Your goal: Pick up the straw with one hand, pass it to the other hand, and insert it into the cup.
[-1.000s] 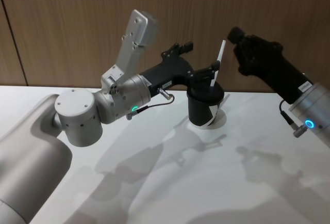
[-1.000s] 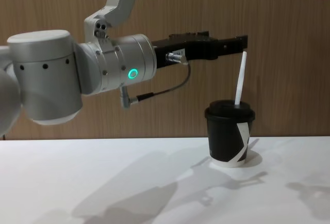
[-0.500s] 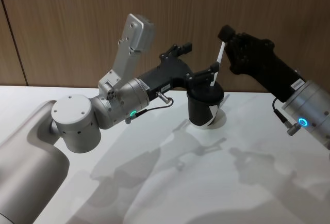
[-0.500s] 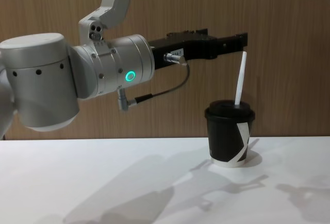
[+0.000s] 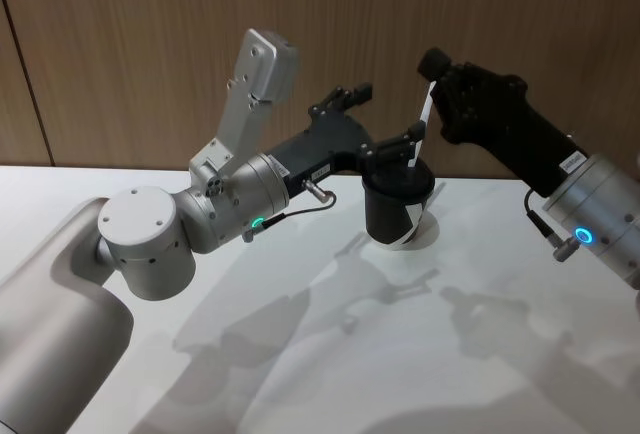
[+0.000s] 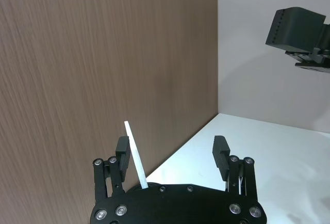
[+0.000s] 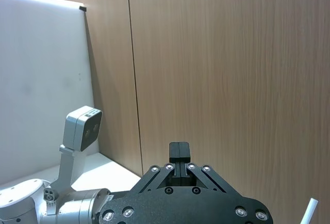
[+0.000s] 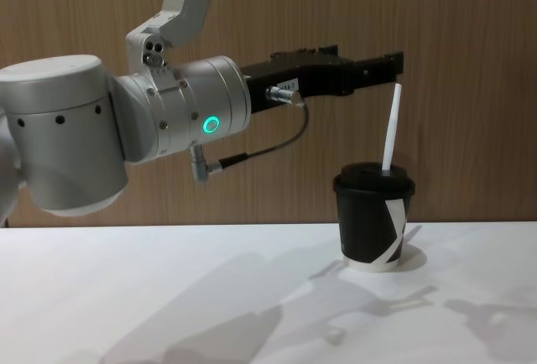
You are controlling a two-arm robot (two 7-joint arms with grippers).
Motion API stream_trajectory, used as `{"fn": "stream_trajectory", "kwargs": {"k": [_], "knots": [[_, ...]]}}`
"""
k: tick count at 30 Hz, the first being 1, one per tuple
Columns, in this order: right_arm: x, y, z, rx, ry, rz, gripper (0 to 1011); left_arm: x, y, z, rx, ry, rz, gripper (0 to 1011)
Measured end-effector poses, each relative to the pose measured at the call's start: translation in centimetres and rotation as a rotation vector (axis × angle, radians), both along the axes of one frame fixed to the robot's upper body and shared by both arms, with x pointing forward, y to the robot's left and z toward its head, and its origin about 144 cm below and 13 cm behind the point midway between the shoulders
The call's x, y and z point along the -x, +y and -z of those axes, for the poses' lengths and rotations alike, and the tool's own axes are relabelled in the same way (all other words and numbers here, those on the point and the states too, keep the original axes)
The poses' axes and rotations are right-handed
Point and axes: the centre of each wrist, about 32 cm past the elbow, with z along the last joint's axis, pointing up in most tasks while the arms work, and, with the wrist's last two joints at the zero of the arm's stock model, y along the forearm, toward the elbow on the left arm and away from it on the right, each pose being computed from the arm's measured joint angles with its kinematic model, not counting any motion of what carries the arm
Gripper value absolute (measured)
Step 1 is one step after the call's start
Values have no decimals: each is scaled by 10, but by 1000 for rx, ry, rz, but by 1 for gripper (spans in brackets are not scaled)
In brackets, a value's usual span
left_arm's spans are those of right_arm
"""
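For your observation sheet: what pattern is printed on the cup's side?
The cup is black with a white diagonal stripe; it shows best in the chest view.

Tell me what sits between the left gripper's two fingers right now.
The straw stands there beside one finger of the open left gripper, as the left wrist view shows; its lower end is in the cup in the chest view.

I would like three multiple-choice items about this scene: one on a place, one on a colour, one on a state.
1. Where is the straw?
A. flat on the table
B. standing in the cup
C. behind the left arm

2. What colour is the cup's lid?
A. black
B. white
C. red

3. How is the left gripper?
A. shut on the straw
B. open
C. shut on the cup

Key: 1 B, its lower end enters the lid; 2 A, the dome is black; 3 B, its fingers stand wide apart.
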Motion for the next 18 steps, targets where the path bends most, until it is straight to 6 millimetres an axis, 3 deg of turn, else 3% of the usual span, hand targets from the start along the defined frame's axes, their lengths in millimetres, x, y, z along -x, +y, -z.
{"fn": "stream_trajectory", "kwargs": {"k": [18], "knots": [[0, 1, 0, 2, 0, -2, 0, 1, 0, 0, 2, -2, -1, 1003]]}}
